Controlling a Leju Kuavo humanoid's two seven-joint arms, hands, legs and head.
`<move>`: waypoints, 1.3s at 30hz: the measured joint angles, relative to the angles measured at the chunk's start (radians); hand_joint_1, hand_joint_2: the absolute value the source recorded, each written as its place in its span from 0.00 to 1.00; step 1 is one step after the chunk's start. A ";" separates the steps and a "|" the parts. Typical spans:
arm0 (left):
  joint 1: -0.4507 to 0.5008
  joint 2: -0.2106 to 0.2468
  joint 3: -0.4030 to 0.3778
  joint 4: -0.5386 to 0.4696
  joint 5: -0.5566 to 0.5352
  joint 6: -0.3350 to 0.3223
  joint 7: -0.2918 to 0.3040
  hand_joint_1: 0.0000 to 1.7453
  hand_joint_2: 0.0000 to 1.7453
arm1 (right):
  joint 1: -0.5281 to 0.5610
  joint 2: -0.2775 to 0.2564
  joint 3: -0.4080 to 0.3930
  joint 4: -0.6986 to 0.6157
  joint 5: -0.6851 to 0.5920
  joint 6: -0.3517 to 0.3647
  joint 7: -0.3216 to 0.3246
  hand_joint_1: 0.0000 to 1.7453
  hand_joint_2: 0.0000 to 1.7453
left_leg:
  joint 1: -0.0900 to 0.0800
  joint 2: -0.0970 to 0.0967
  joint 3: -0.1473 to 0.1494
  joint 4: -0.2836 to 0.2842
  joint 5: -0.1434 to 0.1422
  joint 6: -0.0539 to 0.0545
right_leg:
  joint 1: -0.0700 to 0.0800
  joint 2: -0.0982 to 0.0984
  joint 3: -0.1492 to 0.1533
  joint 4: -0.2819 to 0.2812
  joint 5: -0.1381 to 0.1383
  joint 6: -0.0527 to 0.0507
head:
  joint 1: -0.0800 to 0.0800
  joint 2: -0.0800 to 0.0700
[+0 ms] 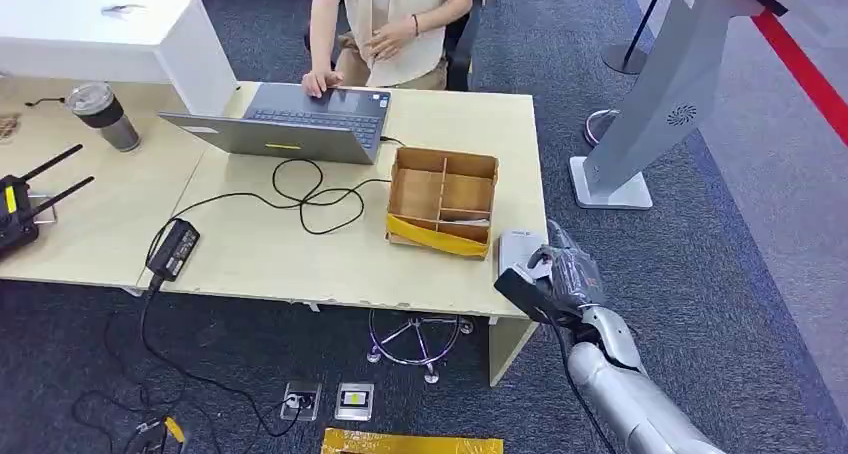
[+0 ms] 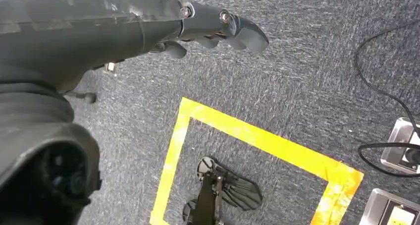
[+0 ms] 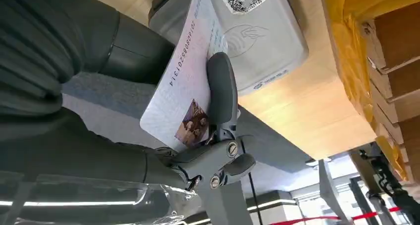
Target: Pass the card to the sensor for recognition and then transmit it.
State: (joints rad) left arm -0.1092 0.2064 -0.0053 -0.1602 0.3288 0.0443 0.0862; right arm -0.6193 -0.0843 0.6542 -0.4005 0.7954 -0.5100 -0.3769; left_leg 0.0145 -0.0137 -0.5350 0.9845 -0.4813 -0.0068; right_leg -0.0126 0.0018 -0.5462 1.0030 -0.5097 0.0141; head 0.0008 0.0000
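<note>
The card (image 3: 190, 86) is held in the right robot hand (image 3: 198, 131), pinched between the thumb and a dark finger (image 3: 221, 93) laid across its face (a small photo and a printed number are seen on it); the card is poised just over the near edge of the sensor (image 3: 262, 41), a flat grey pad bearing a QR label, though contact cannot be judged; the sensor is set on the table (image 1: 440, 274) corner, just beside the cardboard box (image 1: 443, 202); the left robot hand (image 2: 218, 34) is seen hanging over the carpet, fingers loosely curled, nothing held; beyond the box, a laptop (image 1: 290, 124) is touched by a person (image 1: 385, 24).
</note>
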 joint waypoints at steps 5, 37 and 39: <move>0.000 0.000 0.000 0.000 0.007 0.005 0.000 0.00 0.00 | 0.004 0.002 -0.001 0.000 -0.027 0.016 -0.005 1.00 1.00 | 0.000 0.000 0.000 0.000 0.000 0.000 | 0.000 0.000 0.000 0.000 0.000 0.000 | 0.000 0.000; 0.001 -0.001 0.000 0.000 0.012 -0.004 -0.001 0.00 0.00 | -0.097 -0.004 -0.002 -0.009 0.076 0.055 0.027 1.00 1.00 | 0.000 0.000 0.000 0.000 0.000 0.000 | 0.000 0.000 0.000 0.000 0.000 0.000 | 0.000 0.000; 0.001 0.000 0.000 0.000 0.012 -0.006 -0.003 0.00 0.00 | -0.127 -0.010 -0.002 -0.015 0.090 0.062 0.030 1.00 1.00 | 0.000 0.000 0.000 0.000 0.000 0.000 | 0.000 0.000 0.000 0.000 0.001 0.000 | 0.000 0.000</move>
State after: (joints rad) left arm -0.1083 0.2060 -0.0053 -0.1602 0.3410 0.0378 0.0828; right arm -0.7465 -0.0942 0.6523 -0.4151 0.8850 -0.4478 -0.3471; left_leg 0.0144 -0.0133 -0.5350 0.9848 -0.4810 -0.0070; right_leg -0.0126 0.0021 -0.5461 1.0031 -0.5089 0.0139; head 0.0008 0.0000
